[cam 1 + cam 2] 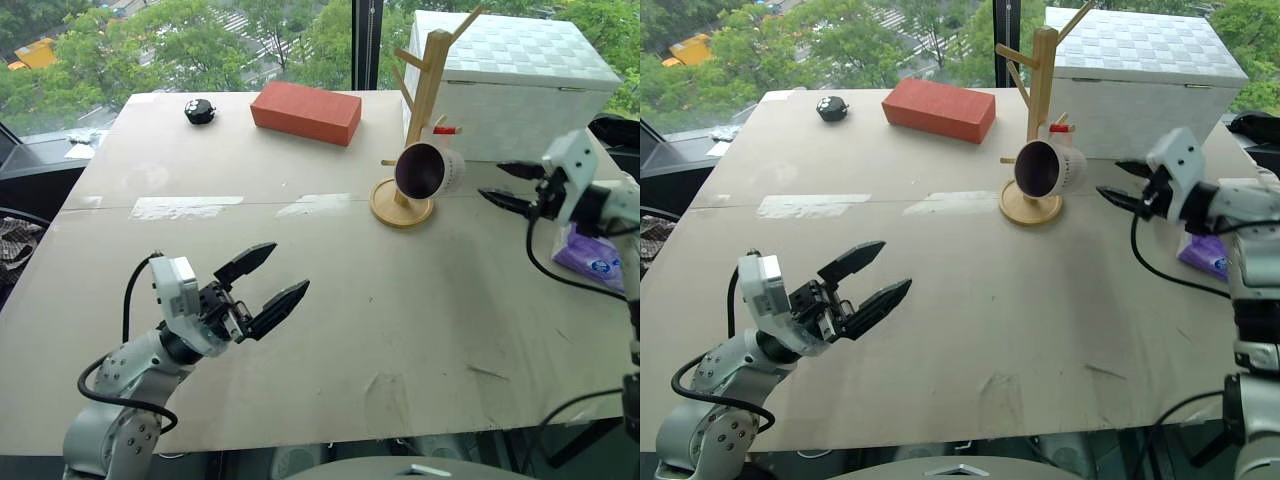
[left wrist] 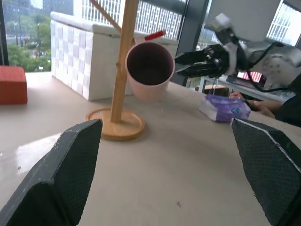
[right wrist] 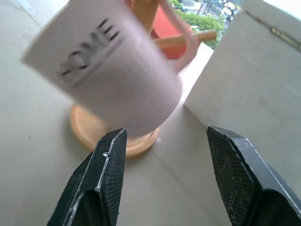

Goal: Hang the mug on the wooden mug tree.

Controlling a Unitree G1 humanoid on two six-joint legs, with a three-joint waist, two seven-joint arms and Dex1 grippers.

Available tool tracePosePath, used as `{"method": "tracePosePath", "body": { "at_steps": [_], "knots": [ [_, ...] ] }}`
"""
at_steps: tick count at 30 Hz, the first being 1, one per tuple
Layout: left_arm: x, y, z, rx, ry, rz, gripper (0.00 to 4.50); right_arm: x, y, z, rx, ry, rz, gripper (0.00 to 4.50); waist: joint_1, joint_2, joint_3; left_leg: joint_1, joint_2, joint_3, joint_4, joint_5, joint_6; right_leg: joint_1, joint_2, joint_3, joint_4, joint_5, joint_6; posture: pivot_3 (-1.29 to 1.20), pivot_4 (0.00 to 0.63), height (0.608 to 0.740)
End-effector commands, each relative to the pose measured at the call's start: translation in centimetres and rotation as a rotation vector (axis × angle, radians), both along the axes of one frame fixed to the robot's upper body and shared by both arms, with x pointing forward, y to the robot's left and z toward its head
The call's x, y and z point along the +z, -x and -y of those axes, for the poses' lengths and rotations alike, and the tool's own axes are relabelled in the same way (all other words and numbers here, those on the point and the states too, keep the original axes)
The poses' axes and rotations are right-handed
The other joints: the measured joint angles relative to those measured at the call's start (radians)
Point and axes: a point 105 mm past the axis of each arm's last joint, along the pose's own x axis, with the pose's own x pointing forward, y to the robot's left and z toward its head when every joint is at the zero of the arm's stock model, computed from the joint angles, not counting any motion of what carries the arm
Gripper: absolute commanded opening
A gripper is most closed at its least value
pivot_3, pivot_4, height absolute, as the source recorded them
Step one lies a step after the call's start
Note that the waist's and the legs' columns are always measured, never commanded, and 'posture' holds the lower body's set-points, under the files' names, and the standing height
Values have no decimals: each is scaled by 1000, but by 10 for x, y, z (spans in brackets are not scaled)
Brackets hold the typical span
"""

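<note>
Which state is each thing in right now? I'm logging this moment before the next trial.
mug: hanging by its handle on a peg of the tree, tilted, mouth facing the robot.
wooden mug tree: upright on its round base.
white box: lid closed.
right gripper: open, beside the mug, holding nothing.
left gripper: open, holding nothing.
purple packet: lying flat on the table.

mug (image 3: 113, 70) blurred, its printed word still readable

A pale beige table (image 1: 300, 330) is carrying the wooden mug tree (image 1: 402, 205), whose round base is sitting beside a white box (image 1: 520, 85). A red brick-shaped block (image 1: 305, 112), a small black object (image 1: 200, 111) and a purple packet (image 1: 590, 258) are also lying on it.
</note>
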Motion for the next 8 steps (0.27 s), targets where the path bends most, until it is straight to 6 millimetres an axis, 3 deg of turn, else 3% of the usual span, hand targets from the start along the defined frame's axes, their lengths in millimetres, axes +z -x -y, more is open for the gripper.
{"method": "tracePosePath", "body": {
  "at_steps": [1, 5, 8],
  "knots": [
    [-16, 4, -13, 24, -61, -82, 4500, -11, 40, 13, -3, -14, -18, 2643, 7, 1, 0, 1, 0, 0, 0, 0, 0, 1, 0, 0, 0, 0, 0, 0, 150, 740],
    [-32, 10, -19, 9, -109, -167, 4500, -38, 65, 20, -66, -9, -80, 2643, -4, 3, 2, 2, 0, 4, 1, 0, 0, -1, -1, 3, 0, -1, 3, 0, 150, 740],
    [-37, 8, -17, 9, -160, -173, 4500, -56, 71, 17, -92, -3, -104, 2643, -6, 1, 1, 5, 1, 3, 1, 0, 0, 0, -2, 2, 1, -1, 3, 0, 150, 740]
  ]
}}
